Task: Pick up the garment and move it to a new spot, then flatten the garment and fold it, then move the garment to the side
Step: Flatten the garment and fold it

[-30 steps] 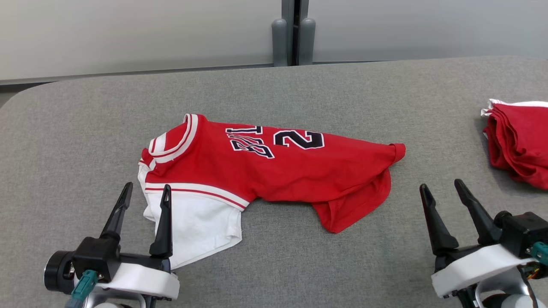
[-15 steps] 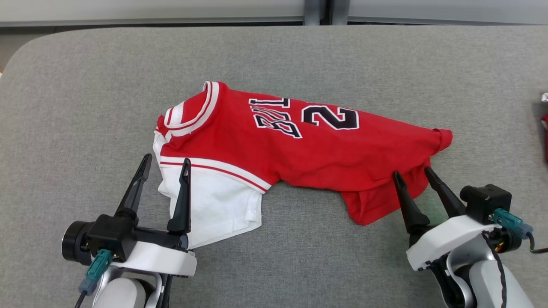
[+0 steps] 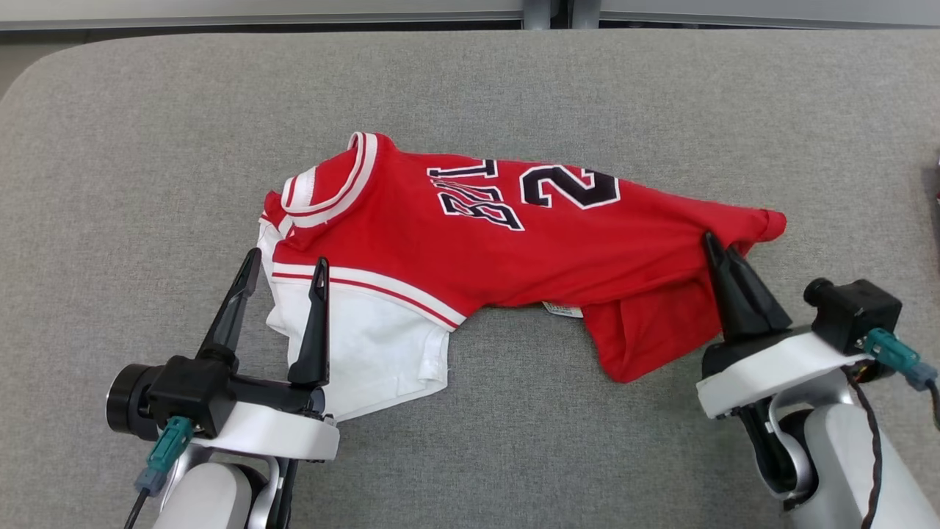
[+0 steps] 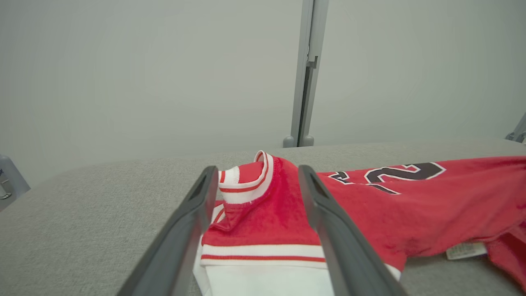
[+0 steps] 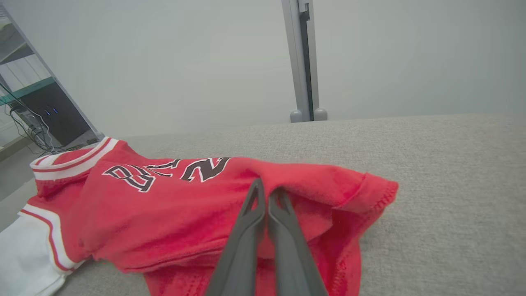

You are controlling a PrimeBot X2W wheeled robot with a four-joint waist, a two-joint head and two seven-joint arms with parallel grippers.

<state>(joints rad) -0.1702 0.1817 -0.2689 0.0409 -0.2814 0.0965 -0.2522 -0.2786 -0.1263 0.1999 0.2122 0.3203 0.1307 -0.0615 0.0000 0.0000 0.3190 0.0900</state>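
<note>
head view. finds the garment (image 3: 470, 250) crumpled in the middle of the grey surface (image 3: 147, 147), with the collar (image 3: 334, 184) toward the robot's left and the hem corner (image 3: 767, 220) toward its right, lettering and number facing up, a small label (image 3: 562, 309) poking out under the lower edge. shows the right claw (image 3: 714, 241) pressed fully together on a ridge of red cloth near that hem corner, seemingly to anchor this end for the lift. shows the left claw (image 3: 286, 258) spread wide and holding nothing, one finger over the white part (image 3: 367, 353), the other over bare surface just beside the edge. probably set there to close on the shoulder end, so that both ends rise together.

left wrist view. looks along two well-parted fingers that frame the striped collar and red shoulder, with the white band low between them. cannot tell whether the tips touch the cloth or hang above it. by judgement, calls for a lower, more forward reach before closing.

right wrist view. looks along fingers squeezed together, tips sunk into a raised red fold, hemmed corner just to their right. suggests a true pinch from the bunching, though not how many layers are caught. by judgement, marks the pick-up as half prepared, since lifting by this end alone would likely drag the rest along.
</note>
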